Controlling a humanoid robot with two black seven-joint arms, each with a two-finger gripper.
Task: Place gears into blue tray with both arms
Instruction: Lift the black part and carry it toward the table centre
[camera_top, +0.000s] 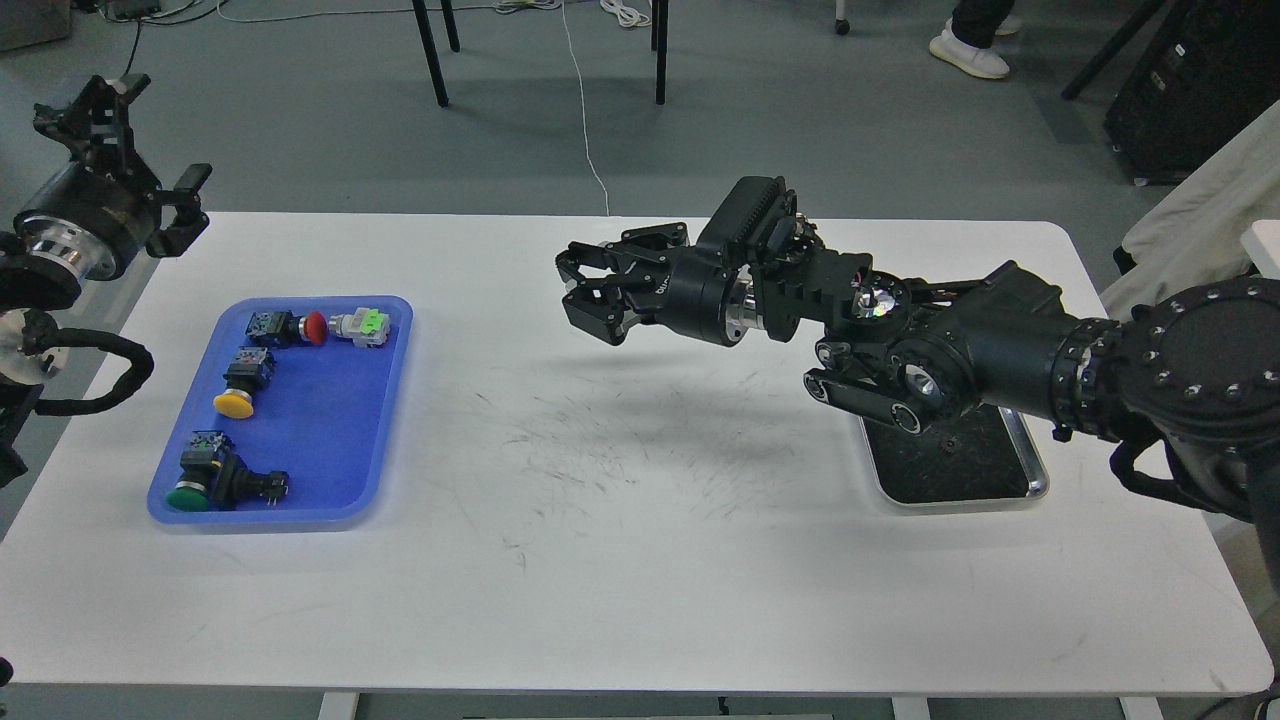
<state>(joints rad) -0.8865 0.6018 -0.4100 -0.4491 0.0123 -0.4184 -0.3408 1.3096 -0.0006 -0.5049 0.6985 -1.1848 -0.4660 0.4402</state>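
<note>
Two grippers up: my right gripper (575, 295) over mid-table, jaws closed. Blue tray (385, 420) well left of it. Left gripper (140, 140) spread.

Bright blue tray (385, 420) flat at table's left, tiny black gear (944, 443) in silver tray

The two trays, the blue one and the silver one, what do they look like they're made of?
The blue tray looks like moulded plastic: uniform matte colour, soft rounded corners. The silver tray looks like polished metal, likely steel: its rim is mirror-bright, though the inside appears dark.
</note>
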